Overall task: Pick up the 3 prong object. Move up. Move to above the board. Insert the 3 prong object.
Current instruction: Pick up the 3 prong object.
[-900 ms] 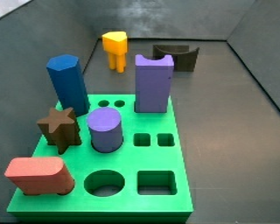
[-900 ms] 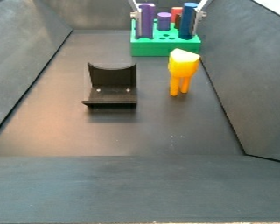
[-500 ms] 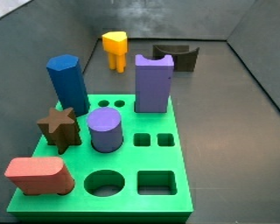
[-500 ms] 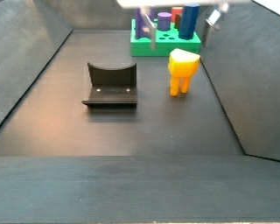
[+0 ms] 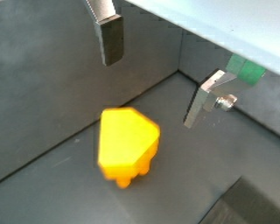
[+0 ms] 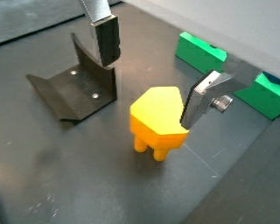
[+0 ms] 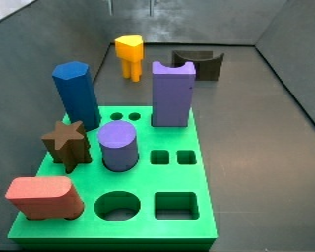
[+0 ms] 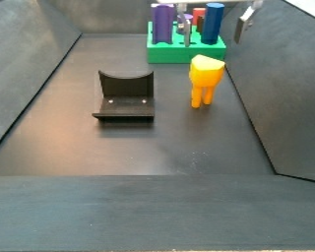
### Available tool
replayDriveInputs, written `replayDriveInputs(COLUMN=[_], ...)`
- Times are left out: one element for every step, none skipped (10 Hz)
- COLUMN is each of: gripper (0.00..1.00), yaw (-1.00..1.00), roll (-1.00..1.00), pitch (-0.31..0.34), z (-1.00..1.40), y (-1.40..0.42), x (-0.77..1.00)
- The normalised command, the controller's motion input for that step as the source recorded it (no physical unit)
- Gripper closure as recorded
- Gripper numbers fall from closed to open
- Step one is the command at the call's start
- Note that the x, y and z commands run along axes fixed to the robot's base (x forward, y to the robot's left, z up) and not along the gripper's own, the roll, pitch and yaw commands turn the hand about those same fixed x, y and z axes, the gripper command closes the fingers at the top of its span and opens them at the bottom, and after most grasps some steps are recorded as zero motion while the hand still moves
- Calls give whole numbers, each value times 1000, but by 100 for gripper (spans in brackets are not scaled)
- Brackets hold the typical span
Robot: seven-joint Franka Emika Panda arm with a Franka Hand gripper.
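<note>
The 3 prong object (image 6: 160,122) is a yellow-orange block standing upright on its thin legs on the dark floor, seen in both wrist views (image 5: 127,140) and both side views (image 7: 129,54) (image 8: 205,79). My gripper (image 6: 154,70) is open and empty above it, one finger on each side and neither touching, as a wrist view also shows (image 5: 157,70). The green board (image 7: 145,179) lies apart from it; its edge shows in a side view (image 8: 187,51) and a wrist view (image 6: 201,51).
The dark fixture (image 8: 125,95) stands beside the yellow block (image 6: 74,83). On the board stand a blue hexagonal post (image 7: 75,94), a tall purple block (image 7: 173,94), a purple cylinder (image 7: 118,146), a brown star (image 7: 66,143) and a red block (image 7: 42,197). Grey walls enclose the floor.
The gripper has shifted at the top edge of a side view. The yellow block, the fixture and the board's pieces have not moved.
</note>
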Motion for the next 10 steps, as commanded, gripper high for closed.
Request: replayDriveInputs(gripper=[0,0,0,0,0,0,0,0,0,0], yaw=[-277,-226,-129,-66,0,0,0,0,0,0], roll=[-157,-147,-239,-233,-214,-219,-207,-187,-131,-79], pitch=[-33,-17,-43,-31,-7,0,0,0,0,0], z=[-483,-497,-357,-377,-354,-329,-360,-386,-429,-397], y=[-269,-163,-80,-29,0,-23,-31,-26,-46,-60], x=[106,0,-51,-106,-149,-100,-31,0,0,0])
